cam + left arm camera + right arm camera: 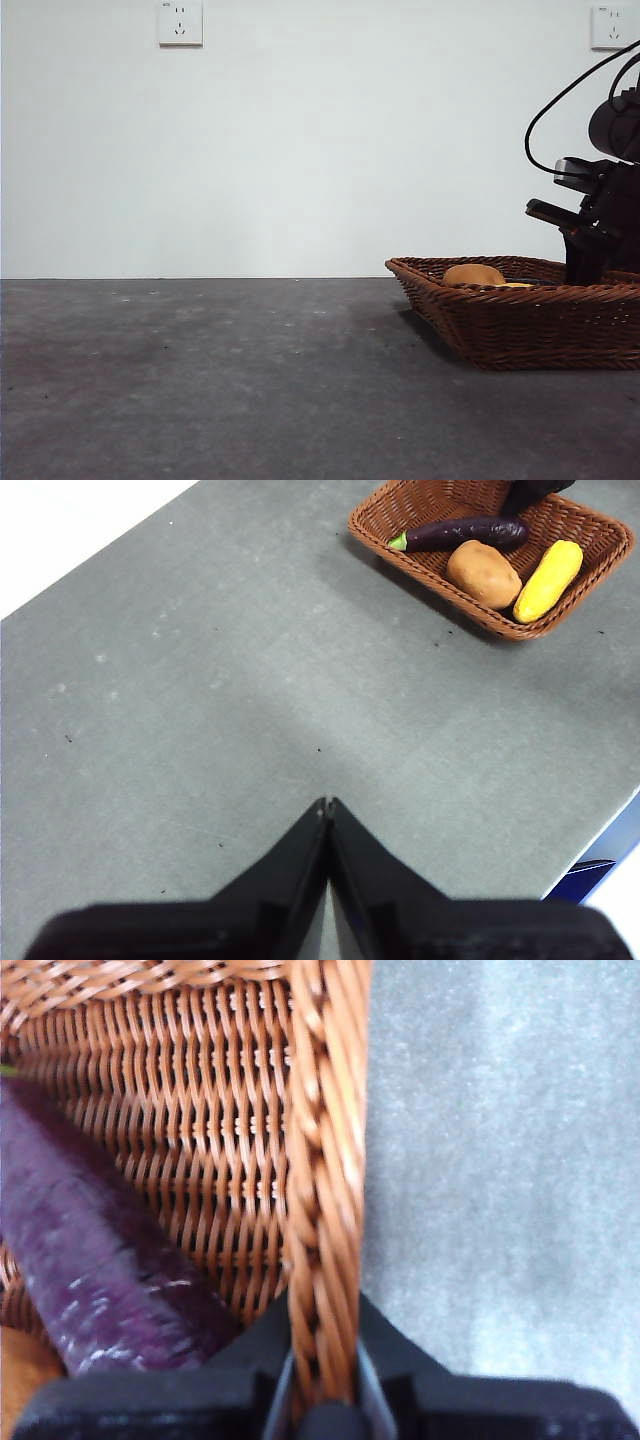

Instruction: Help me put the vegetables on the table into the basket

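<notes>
now right gripper (322,1400) clamps basket (322,1210) rim.

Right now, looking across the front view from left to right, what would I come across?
wall socket → potato → corn → right end effector, the last three at the basket.

Dark grey speckled table (200,380), wicker basket (520,325) at its right.

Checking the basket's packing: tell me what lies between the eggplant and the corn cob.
The potato lies between the eggplant and the corn cob inside the basket, as the left wrist view shows.
</notes>
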